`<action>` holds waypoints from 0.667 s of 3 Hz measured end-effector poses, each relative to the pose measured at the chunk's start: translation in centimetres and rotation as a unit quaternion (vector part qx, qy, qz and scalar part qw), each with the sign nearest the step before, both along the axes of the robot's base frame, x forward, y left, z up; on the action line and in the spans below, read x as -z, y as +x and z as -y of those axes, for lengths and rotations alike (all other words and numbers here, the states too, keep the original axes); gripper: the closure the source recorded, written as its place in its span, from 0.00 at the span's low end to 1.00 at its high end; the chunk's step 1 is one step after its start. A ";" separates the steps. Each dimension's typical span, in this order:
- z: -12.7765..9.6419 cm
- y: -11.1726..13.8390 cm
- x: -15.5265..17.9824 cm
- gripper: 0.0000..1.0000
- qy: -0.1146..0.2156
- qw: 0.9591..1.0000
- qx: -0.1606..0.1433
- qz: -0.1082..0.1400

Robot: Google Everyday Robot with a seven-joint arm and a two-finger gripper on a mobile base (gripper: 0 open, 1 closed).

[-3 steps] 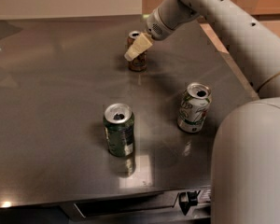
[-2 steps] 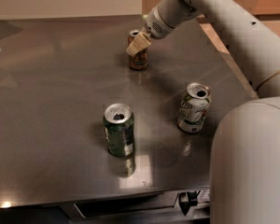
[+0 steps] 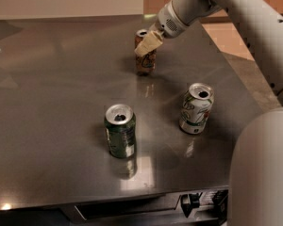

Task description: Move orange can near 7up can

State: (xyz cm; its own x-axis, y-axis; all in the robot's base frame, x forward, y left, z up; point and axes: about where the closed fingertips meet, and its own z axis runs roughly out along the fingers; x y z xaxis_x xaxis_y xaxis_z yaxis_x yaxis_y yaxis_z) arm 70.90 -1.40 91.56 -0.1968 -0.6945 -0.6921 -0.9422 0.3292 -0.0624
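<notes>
The orange can (image 3: 146, 65) stands at the back middle of the grey table (image 3: 47, 102). My gripper (image 3: 143, 47) reaches down from the upper right and is shut on the orange can's upper part. One pale finger (image 3: 148, 43) lies across its front and the other is hidden behind it. The 7up can (image 3: 196, 109), white with green lettering, stands upright to the right and nearer the front, well apart from the orange can.
A dark green can (image 3: 120, 132) stands upright at the front middle. My arm (image 3: 254, 27) crosses the upper right and my base (image 3: 262, 173) fills the lower right corner. The table's front edge (image 3: 108, 204) runs along the bottom.
The gripper has closed in on the orange can, and the can has shifted slightly to the right with it. The 7up can and the green can have not moved.
</notes>
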 end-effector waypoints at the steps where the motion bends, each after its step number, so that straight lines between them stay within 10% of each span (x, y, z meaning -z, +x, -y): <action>1: 2.0 -3.2 -1.4 1.00 0.002 1.000 -0.010 -0.004; 2: 3.9 -6.5 -2.1 1.00 0.001 1.000 0.010 -0.011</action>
